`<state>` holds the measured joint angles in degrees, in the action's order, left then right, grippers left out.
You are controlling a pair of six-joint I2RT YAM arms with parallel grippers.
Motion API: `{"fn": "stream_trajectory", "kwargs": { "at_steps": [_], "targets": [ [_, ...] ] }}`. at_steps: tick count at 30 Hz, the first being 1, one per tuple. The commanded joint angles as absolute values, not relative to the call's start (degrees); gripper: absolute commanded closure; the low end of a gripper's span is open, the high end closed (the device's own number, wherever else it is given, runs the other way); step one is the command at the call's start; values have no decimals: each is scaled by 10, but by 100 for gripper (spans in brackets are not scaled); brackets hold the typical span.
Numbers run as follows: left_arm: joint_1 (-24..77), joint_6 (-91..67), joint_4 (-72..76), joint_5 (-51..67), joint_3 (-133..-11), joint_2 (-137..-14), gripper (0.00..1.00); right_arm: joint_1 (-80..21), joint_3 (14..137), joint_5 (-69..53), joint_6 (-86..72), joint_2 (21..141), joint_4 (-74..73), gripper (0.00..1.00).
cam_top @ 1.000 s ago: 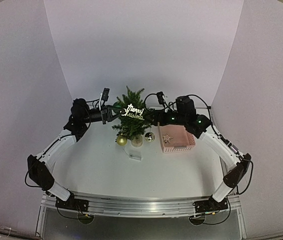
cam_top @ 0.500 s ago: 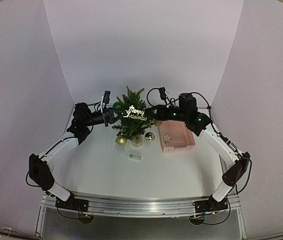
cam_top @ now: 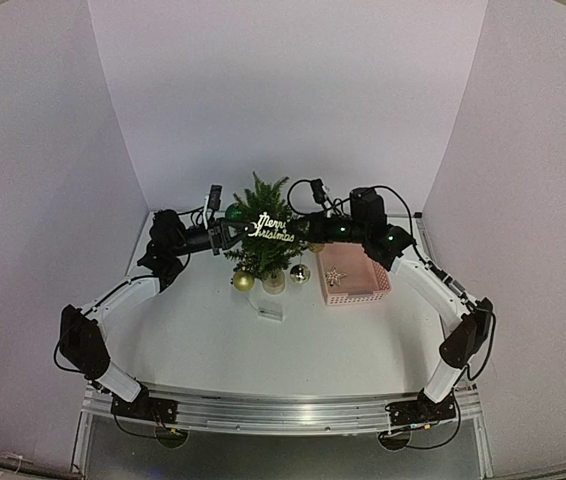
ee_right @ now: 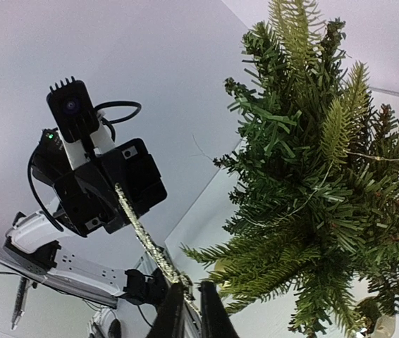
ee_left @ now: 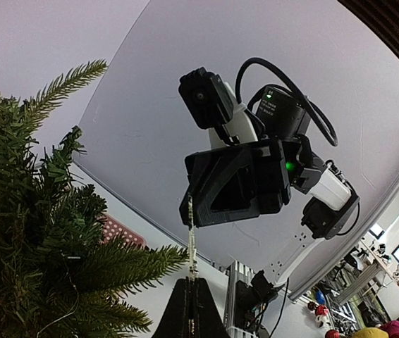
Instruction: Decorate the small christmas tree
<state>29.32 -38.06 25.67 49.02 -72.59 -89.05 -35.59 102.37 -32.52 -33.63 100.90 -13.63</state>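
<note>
The small christmas tree (cam_top: 263, 245) stands in its pale pot (cam_top: 274, 284) at the middle back of the table. A glittery "Merry Christmas" sign (cam_top: 271, 227) hangs in front of its upper branches, stretched between both grippers. My left gripper (cam_top: 229, 233) is shut on the sign's left end, and my right gripper (cam_top: 303, 229) is still slightly open around its right end. In the left wrist view the sign (ee_left: 192, 239) shows edge-on above the closed left gripper (ee_left: 194, 279), beside the tree (ee_left: 37, 246). In the right wrist view the sign (ee_right: 143, 232) runs from the right gripper (ee_right: 193, 283), left of the tree (ee_right: 312, 176).
A pink basket (cam_top: 368, 285) holding a star ornament (cam_top: 335, 277) sits right of the tree. A gold ball (cam_top: 244, 282) and a silver ball (cam_top: 300, 273) lie at the tree's foot. A small white piece (cam_top: 271, 311) lies in front. White walls enclose the table.
The right gripper's jaws are around the sign's right end but still apart. Both arms have shifted slightly inward toward the tree; the left gripper keeps its hold.
</note>
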Motion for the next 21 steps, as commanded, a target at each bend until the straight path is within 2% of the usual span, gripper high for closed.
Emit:
{"fn": "stream_trajectory", "kwargs": {
  "at_steps": [1, 21],
  "targets": [
    [296, -388, 287, 480, -714, -890, 100, -351, 1023, -345, -336, 998, -116, 99],
    [310, -321, 267, 476, -685, -883, 100, -345, 1023, -319, -342, 1014, -111, 100]
  ]
}}
